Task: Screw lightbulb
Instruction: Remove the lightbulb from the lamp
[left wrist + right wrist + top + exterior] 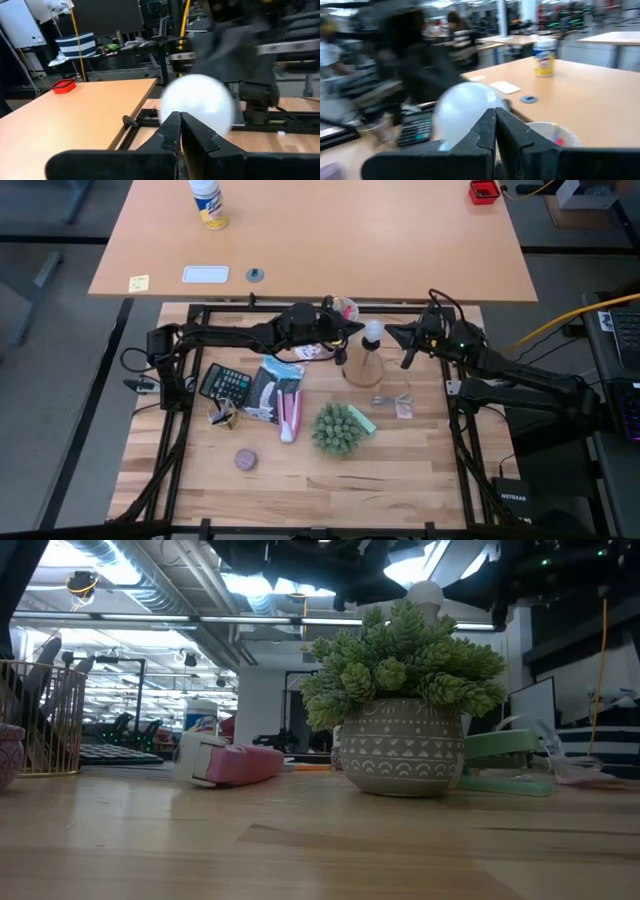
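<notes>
lightbulb (373, 332) upright on wooden base (362, 367), left gripper (350, 330) and right gripper (395, 334) flanking it (both pinched closed, holding nothing)

potted plant (336, 430), calculator (225, 383) – puck (245, 460)

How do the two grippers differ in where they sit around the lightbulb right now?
The left gripper reaches in from the bulb's left side in the high view, while the right gripper comes in from the bulb's right. The left arm stretches across the table's far edge; the right arm bends in from the right side. Both have their fingers shut, both point at the white lightbulb, and neither is holding it.
</notes>
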Controlling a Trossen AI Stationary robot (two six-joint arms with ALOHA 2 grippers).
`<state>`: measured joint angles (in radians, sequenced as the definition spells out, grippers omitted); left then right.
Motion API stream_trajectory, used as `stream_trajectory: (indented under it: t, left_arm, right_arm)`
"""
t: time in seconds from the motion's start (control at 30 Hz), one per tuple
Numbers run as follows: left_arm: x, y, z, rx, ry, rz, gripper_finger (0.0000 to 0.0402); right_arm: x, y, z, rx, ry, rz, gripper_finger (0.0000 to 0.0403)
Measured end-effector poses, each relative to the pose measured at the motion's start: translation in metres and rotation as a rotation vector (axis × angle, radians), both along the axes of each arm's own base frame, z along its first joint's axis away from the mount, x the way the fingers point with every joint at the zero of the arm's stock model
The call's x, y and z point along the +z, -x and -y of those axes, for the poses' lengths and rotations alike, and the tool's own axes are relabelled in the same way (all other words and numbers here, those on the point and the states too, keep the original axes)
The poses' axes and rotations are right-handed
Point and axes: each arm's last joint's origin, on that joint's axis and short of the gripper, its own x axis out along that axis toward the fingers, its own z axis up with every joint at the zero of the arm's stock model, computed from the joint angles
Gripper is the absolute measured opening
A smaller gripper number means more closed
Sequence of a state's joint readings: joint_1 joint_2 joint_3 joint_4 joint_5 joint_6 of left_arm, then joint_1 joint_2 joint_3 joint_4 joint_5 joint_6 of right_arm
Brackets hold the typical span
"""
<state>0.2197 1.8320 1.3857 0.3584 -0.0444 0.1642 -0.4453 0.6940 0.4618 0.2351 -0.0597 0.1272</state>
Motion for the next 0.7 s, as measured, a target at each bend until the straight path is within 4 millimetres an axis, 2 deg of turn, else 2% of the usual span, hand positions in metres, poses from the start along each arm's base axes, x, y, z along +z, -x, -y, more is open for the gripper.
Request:
stream_trajectory:
  t: [0.4,0.53,0.7]
  left_arm:
    - [-0.003,-0.006,0.029,-0.089,-0.027,-0.024,0.0005]
    - [0.001,-0.007,0.033,-0.100,-0.047,0.012,0.0005]
    - [0.010,-0.007,0.033,-0.088,-0.100,0.097,0.0005]
  right_arm:
    - [-0.007,-0.010,0.007,-0.078,0.017,-0.040,0.0017]
    - [0.001,-0.009,0.007,-0.080,0.066,-0.013,0.0017]
    - [0.026,0.003,0.001,-0.085,0.145,0.057,0.0017]
